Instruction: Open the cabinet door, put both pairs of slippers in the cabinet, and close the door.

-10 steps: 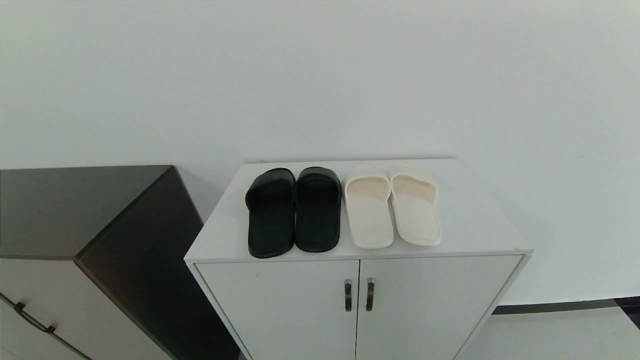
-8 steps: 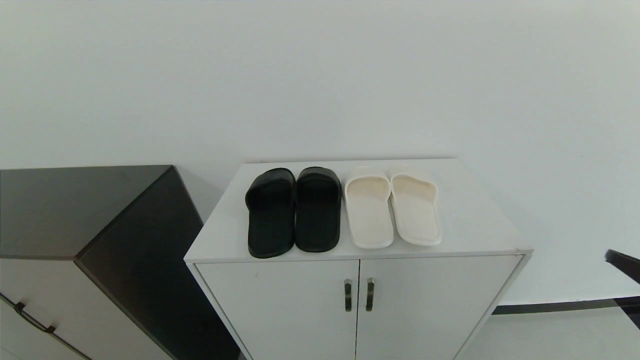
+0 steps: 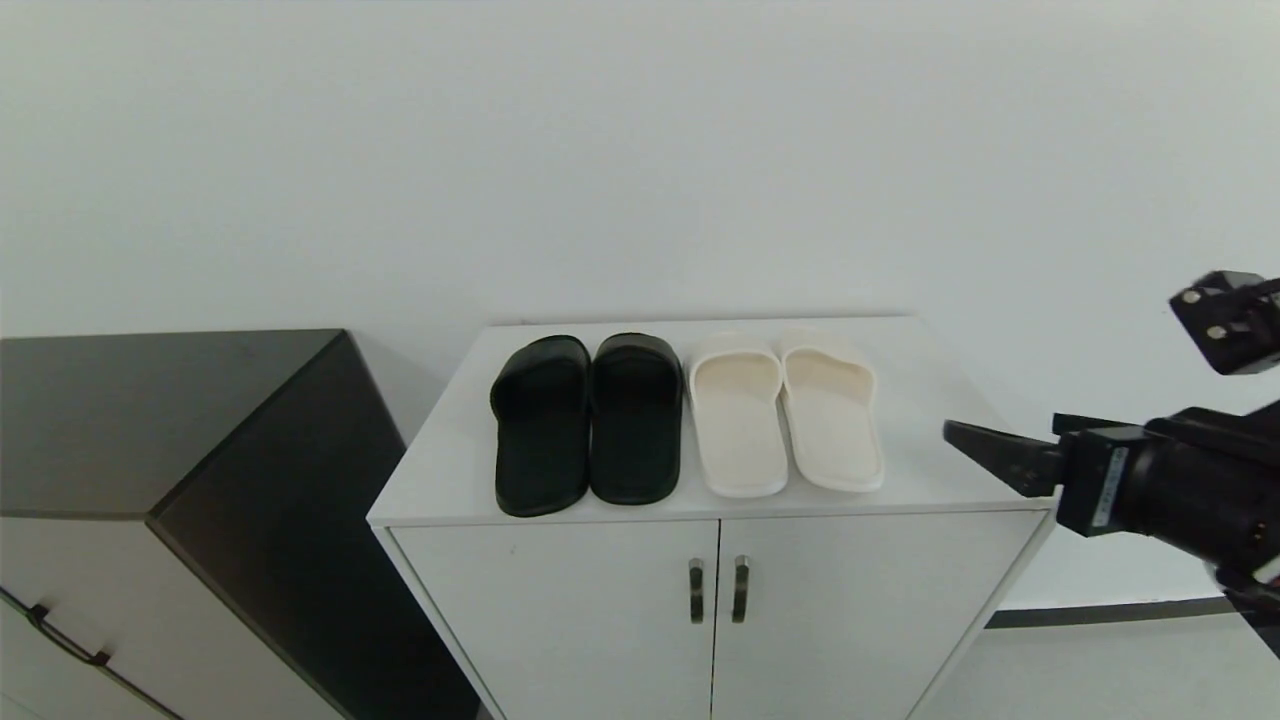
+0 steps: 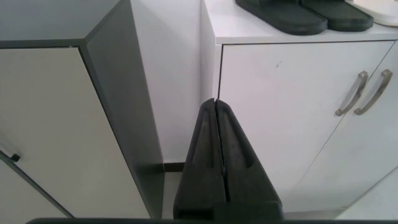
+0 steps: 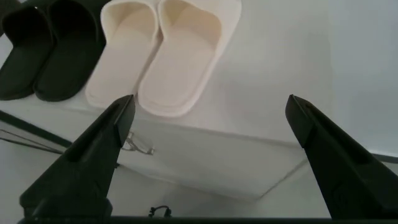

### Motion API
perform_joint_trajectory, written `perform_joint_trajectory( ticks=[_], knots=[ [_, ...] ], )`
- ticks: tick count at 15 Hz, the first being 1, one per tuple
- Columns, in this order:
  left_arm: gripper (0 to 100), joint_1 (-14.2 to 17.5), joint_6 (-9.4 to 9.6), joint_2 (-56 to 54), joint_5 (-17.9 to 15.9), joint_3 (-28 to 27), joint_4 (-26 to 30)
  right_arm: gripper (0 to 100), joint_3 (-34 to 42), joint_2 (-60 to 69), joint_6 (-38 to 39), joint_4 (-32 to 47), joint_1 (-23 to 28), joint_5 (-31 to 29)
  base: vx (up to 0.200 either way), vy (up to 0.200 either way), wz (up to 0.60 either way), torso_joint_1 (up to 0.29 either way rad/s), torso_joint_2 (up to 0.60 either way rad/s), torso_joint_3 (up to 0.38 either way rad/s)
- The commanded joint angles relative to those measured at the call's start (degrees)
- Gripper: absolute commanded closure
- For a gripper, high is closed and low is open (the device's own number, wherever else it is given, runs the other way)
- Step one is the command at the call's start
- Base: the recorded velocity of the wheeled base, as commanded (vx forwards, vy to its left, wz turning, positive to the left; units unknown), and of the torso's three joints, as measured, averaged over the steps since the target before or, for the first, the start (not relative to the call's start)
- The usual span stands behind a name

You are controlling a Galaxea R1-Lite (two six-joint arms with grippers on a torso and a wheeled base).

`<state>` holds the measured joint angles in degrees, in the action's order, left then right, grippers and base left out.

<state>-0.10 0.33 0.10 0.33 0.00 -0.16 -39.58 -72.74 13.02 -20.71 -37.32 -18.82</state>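
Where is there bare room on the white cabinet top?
Widest patch: between the cream slippers and the right edge of the white cabinet top, near the open right gripper. A narrower strip lies left of the black slippers. The middle is crowded: both pairs side by side.

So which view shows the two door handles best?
The head view: both door handles face it squarely. The left wrist view shows them obliquely; the right wrist view catches a small part from above.

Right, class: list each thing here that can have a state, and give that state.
cabinet doors: both shut
black slippers: paired, soles down on the cabinet top
cream slippers: paired, soles down beside the black pair
left gripper: fingers shut, empty
right gripper: fingers open, empty
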Motion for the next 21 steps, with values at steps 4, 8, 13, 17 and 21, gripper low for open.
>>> perform_joint_trajectory(
  ticks=[4,8,13,17,21],
  knots=[
    [100,0.01,0.02,-0.01,0.02,0.0,-0.02,0,-11.22,-14.89,0.16,-1.26,-8.83,-8.25,0.0,0.0,0.0,0.0,0.0,0.0],
    [100,0.01,0.02,0.08,0.02,0.0,-0.02,0,-18.6,-22.44,0.16,-1.26,-11.29,-13.7,0.0,0.0,0.0,0.0,0.0,0.0],
    [100,0.01,0.02,-0.01,0.02,0.0,-0.02,0,-23.43,-28.86,0.08,-1.17,-11.82,-20.03,0.0,0.0,0.0,0.0,0.0,0.0],
    [100,0.01,0.02,-0.01,0.02,0.0,-0.02,0,-26.51,-32.55,0.16,-1.96,-11.38,-20.9,0.0,0.0,0.0,0.0,0.0,0.0],
    [100,0.01,0.02,-0.01,0.02,0.0,-0.02,0,-30.73,-37.56,0.08,-2.75,-9.79,-20.73,0.0,0.0,0.0,0.0,0.0,0.0]
  ],
)
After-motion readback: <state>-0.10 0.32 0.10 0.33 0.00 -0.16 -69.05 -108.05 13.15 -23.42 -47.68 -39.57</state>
